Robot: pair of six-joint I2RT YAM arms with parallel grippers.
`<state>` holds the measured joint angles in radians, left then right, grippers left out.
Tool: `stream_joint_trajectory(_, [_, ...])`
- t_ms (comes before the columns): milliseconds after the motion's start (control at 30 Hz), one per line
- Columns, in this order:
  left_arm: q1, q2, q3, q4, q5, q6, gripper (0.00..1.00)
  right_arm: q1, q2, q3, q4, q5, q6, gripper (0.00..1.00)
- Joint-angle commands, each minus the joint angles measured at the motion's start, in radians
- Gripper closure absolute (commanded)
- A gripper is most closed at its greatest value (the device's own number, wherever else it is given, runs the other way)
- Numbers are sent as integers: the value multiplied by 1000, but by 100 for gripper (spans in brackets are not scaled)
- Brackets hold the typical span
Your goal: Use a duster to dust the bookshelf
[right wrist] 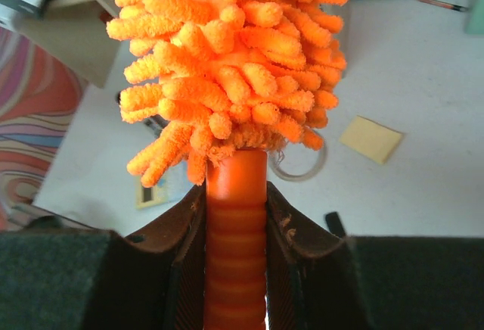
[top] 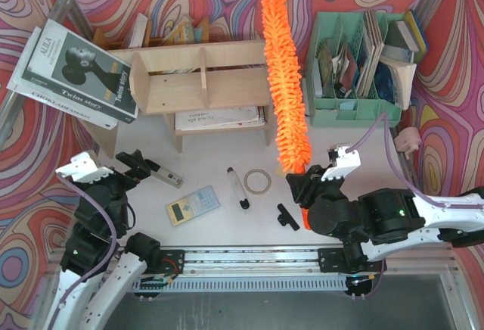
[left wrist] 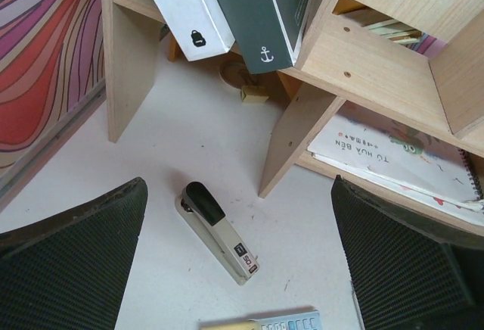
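Gripping the thin handle of the long, shaggy orange microfibre duster [top: 284,80], the right end effector [top: 302,188] sits off the front right corner of the light plywood bookshelf [top: 219,88], the duster's length running back along that end, while the left end effector [top: 138,165] gapes empty front-left.

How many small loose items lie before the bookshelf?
6: stapler, calculator, marker, tape ring, black piece, left to right; a yellow note beside the ring. Others may be hidden.
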<state>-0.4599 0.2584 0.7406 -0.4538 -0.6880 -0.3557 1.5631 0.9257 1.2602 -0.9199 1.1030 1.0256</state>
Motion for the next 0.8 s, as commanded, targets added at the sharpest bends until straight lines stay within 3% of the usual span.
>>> stream_joint_trajectory(0, [6, 6, 11, 1, -2, 1, 2, -9, -5, -38, -206, 72, 178, 100])
stream_joint_trajectory(333, [5, 30, 11, -3, -16, 6, 2, -32, -91, -193, -209, 77, 250, 100])
stream_joint_trajectory(567, [5, 51, 13, -3, -19, 11, 2, -64, -127, -280, -108, 48, 173, 100])
stream_joint_trajectory(767, [5, 56, 14, -7, -23, 11, 2, -192, -108, -322, 146, -59, -99, 100])
